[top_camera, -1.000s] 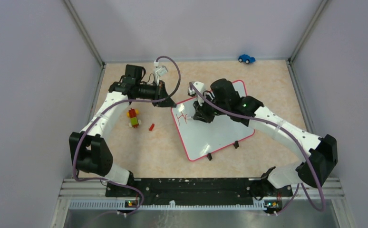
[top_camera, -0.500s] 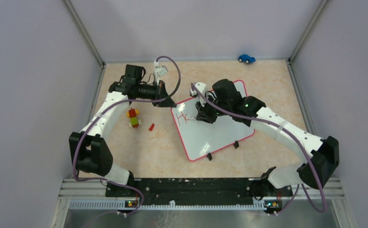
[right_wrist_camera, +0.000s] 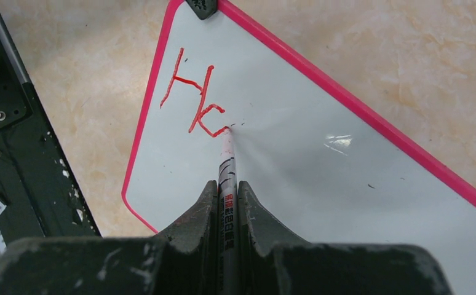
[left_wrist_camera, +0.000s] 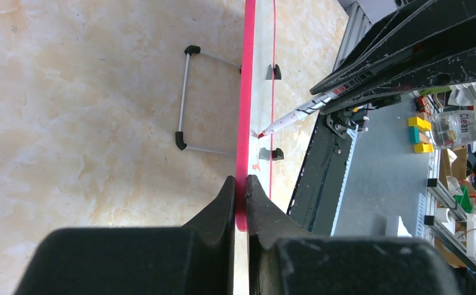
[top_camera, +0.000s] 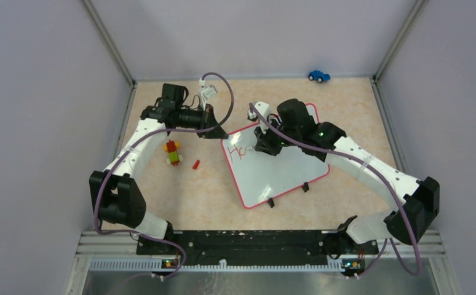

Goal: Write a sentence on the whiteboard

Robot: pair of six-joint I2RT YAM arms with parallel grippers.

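The whiteboard [top_camera: 281,175] lies tilted on the table, white with a red-pink frame. My left gripper [top_camera: 218,133] is shut on its upper left corner; in the left wrist view the fingers [left_wrist_camera: 240,181] pinch the pink frame [left_wrist_camera: 245,92] edge-on. My right gripper [top_camera: 262,145] is shut on a red marker [right_wrist_camera: 226,169] whose tip touches the board. The sentence [right_wrist_camera: 189,92] stands as a red "H" and a partial second letter near the board's top left, also seen from above [top_camera: 240,152]. The marker also shows in the left wrist view [left_wrist_camera: 297,114].
A blue toy car [top_camera: 318,75] sits at the far wall. A stack of coloured toy bricks [top_camera: 173,152] and a small red piece [top_camera: 195,164] lie left of the board. The board's two black feet [top_camera: 271,202] point toward me. Enclosure walls stand on three sides.
My right gripper has shifted slightly right along the board with the marker, and the red stroke after the "H" has grown. The left arm has not moved.
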